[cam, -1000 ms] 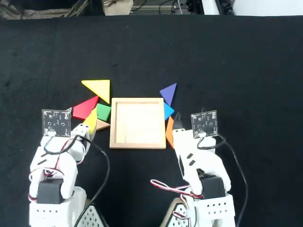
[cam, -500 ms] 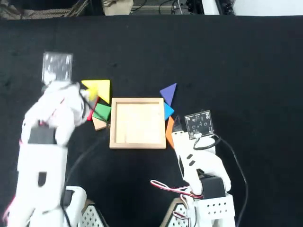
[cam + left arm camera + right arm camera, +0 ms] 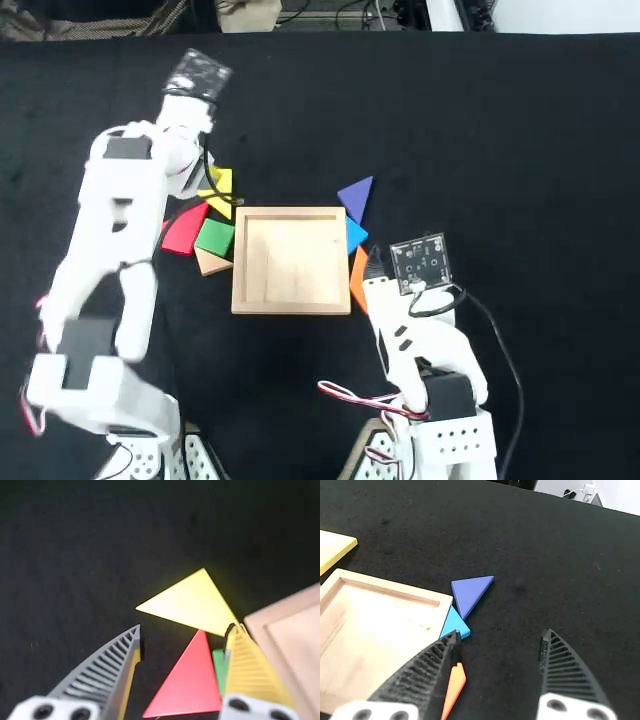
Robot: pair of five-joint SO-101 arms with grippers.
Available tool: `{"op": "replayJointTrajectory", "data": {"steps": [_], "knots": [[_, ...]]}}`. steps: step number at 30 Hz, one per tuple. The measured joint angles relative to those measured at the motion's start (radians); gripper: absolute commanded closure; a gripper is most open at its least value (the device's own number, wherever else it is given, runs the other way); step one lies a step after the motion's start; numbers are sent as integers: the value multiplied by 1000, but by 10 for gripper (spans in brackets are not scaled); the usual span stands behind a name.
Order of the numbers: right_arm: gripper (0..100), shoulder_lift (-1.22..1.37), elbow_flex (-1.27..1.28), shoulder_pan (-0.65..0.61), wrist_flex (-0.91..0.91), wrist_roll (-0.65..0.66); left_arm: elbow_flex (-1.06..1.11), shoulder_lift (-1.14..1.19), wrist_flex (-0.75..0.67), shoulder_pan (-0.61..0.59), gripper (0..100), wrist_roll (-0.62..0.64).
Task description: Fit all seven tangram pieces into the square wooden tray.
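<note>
Swinging left arm point(image 3: 120, 220) farther out toward 12 o'clock since the earlier frames, stretching it past the yellow triangle point(image 3: 224, 183); holding right arm point(image 3: 410, 340) where it was. Hanging left gripper point(image 3: 184, 628) spread wide, gripping nothing, straddling the corner of the red triangle point(image 3: 192, 680), fingertips just short of the yellow triangle's edge. Hanging right gripper point(image 3: 500, 634) spread too, carrying nothing, over black cloth point(image 3: 500, 150) just beside the light blue piece point(image 3: 455, 628). Leaving square wooden tray point(image 3: 290, 308) flat at table centre. Leaving pieces outside it on the cloth: yellow triangle at tray's 10 o'clock, red triangle and green square point(image 3: 215, 237) at 9, green just beside the rim, tan piece point(image 3: 210, 263) at 8, violet triangle point(image 3: 357, 195) at 1, light blue piece at 3, orange piece point(image 3: 358, 280) at 4, just beside the rim.
</note>
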Motion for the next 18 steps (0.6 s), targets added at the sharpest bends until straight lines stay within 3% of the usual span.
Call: {"op": "replayJointTrajectory", "data": {"steps": [4, 12, 18], "knots": [[737, 0, 0, 0, 0, 0, -198, 169, 77, 0, 726, -6], [737, 0, 0, 0, 0, 0, -611, 537, 86, -21, 726, 459], [737, 0, 0, 0, 0, 0, -918, 862, 110, -20, 726, 488]]}}
